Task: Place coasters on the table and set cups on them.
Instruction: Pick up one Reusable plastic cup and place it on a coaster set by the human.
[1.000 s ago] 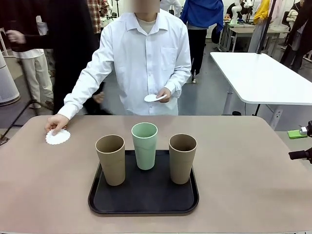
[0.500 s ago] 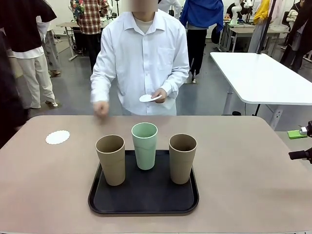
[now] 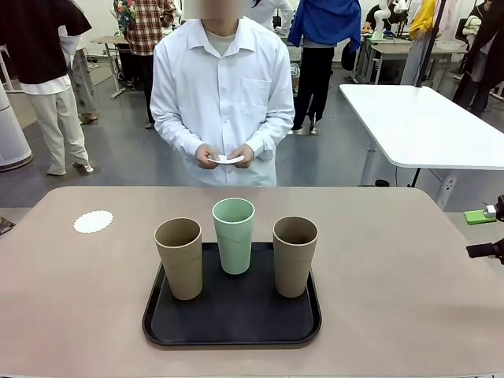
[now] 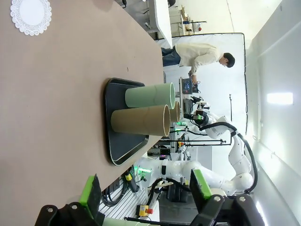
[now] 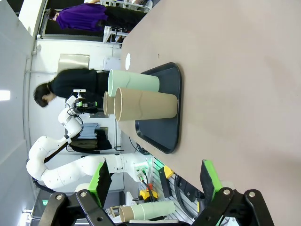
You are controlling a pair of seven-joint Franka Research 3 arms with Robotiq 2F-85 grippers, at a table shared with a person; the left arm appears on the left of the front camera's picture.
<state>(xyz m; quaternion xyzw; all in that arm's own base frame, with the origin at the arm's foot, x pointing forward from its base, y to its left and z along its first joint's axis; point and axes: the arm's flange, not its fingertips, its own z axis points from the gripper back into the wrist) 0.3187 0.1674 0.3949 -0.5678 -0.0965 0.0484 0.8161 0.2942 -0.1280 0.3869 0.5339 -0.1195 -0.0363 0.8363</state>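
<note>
1. Since a second ago, one of the person's hands (image 3: 224, 155) has come off the laid coaster (image 3: 93, 221) and joined the other. Both now hold a second coaster (image 3: 227, 160) beyond the far side of the black tray (image 3: 232, 340).
2. Laid coaster: flat on the table (image 3: 394, 276), well to the far left of the tray.
3. Cups, all upright on the tray: left tan cup (image 3: 179, 257), mint cup (image 3: 234, 235) at the far middle, right tan cup (image 3: 294, 256). None of them touch.
4. Left gripper (image 4: 146, 188): I see its jaws apart, left of the tray. From there the left tan cup hides most of the right one.
5. Right gripper (image 5: 155, 181): jaws apart, right of the tray. The right tan cup partly covers the other two.
6. White-topped table (image 3: 425, 126): far right of the tray, with bystanders behind.
</note>
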